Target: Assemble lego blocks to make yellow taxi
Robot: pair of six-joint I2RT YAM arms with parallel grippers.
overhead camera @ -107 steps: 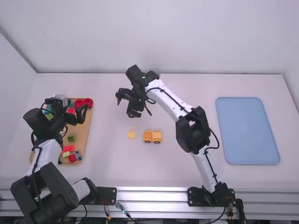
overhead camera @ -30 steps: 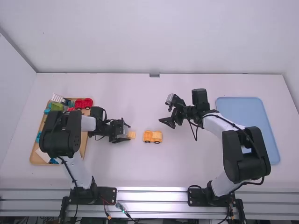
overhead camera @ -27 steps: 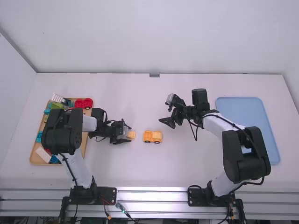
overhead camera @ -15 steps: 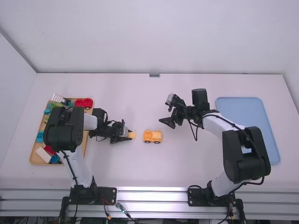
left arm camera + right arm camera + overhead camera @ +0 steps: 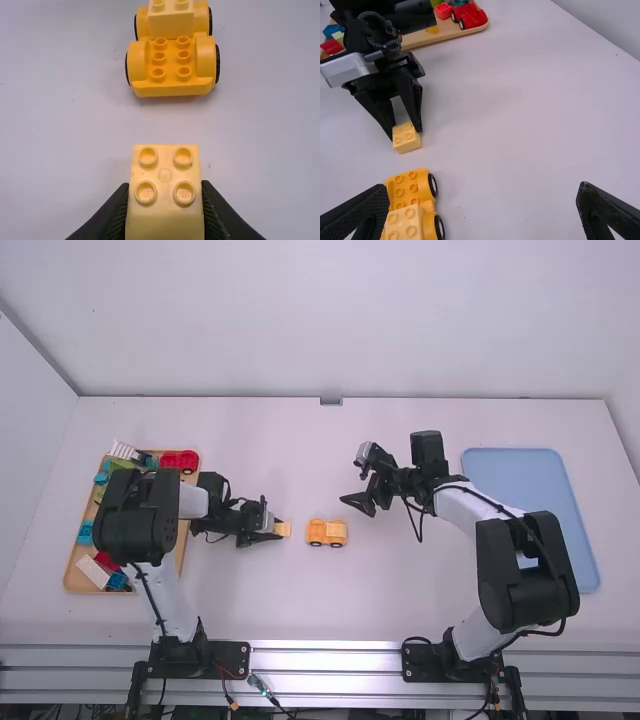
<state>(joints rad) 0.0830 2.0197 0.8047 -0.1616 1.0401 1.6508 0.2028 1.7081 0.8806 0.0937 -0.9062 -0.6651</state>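
While right tool [image 5: 354, 480] wide, 1 block [image 5: 165, 175] in left tool [image 5: 277, 525], near 1 car [image 5: 327, 533]

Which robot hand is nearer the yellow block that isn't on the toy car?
Left. The left hand grips the block by its sides, while the right hand hangs open farther right, past the yellow toy car.

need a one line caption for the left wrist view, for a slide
Left gripper clasping a pale yellow block, with the partly built yellow car just ahead on the white table.
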